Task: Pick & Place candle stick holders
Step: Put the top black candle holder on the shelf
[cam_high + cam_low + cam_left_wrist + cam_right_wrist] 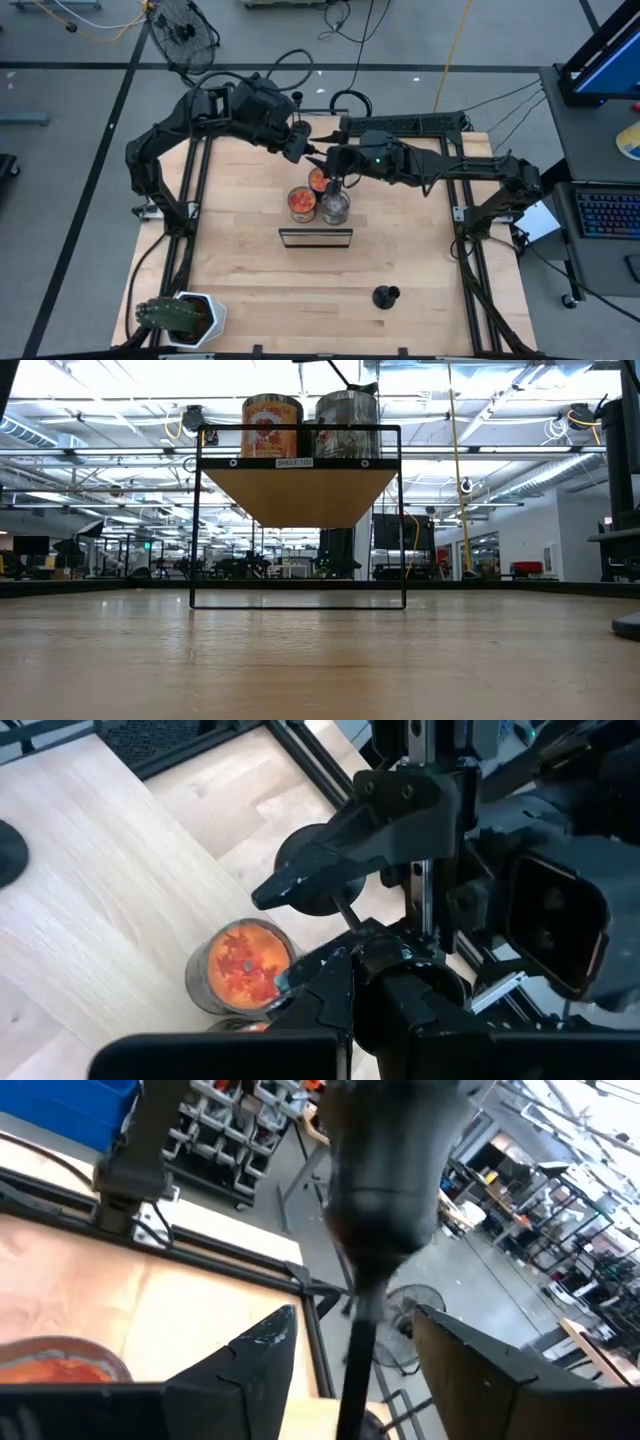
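The candle stick holder's (380, 1190) stem stands between the right gripper's (350, 1370) spread fingers (250, 1365).

Both arms reach in and meet over mid-table: left gripper (305, 145) clamped tight, fingers together; right gripper (330, 163) just beside it, its 2 fingers (250, 1355) standing apart.

Black candle stick holder (386, 296) on table.
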### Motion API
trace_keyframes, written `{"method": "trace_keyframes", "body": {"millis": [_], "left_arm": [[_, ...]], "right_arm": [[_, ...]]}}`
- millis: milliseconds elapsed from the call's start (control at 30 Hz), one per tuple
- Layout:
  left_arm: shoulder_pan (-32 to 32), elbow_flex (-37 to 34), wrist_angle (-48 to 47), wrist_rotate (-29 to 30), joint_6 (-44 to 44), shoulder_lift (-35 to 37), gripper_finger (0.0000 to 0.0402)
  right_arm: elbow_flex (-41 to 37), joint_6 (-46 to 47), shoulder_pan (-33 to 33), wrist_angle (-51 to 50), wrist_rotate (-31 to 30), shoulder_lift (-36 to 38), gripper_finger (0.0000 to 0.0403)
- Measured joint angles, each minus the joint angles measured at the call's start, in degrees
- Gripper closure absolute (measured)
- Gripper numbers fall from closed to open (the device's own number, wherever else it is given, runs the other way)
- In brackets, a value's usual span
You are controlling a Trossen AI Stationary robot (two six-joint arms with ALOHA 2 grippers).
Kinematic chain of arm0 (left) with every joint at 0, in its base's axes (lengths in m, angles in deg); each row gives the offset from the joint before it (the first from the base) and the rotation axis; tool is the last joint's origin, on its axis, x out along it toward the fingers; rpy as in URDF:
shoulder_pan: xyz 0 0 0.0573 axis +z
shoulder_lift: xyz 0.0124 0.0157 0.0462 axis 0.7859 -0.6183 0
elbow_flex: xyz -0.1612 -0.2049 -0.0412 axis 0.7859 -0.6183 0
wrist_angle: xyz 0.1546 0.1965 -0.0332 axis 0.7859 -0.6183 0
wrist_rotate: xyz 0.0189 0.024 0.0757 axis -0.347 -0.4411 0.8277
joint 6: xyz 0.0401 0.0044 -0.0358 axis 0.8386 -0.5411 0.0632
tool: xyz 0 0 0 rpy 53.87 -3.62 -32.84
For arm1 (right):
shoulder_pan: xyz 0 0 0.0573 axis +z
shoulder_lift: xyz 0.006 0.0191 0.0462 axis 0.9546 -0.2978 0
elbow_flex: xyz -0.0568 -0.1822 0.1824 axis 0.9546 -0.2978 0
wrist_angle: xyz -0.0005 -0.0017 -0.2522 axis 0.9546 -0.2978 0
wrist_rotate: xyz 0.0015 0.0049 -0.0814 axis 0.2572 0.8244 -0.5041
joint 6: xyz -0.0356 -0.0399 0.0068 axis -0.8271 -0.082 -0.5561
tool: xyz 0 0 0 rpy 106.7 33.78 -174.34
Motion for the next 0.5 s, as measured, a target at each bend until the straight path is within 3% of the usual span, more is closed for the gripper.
{"method": "trace_keyframes", "body": {"millis": [500], "left_arm": [[-0.7,0.0,0.3,0.4,2.5,-2.0,0.0389]], "right_arm": [[0.0,0.4,0.6,-0.1,-4.1,-0.1,0.033]]}}
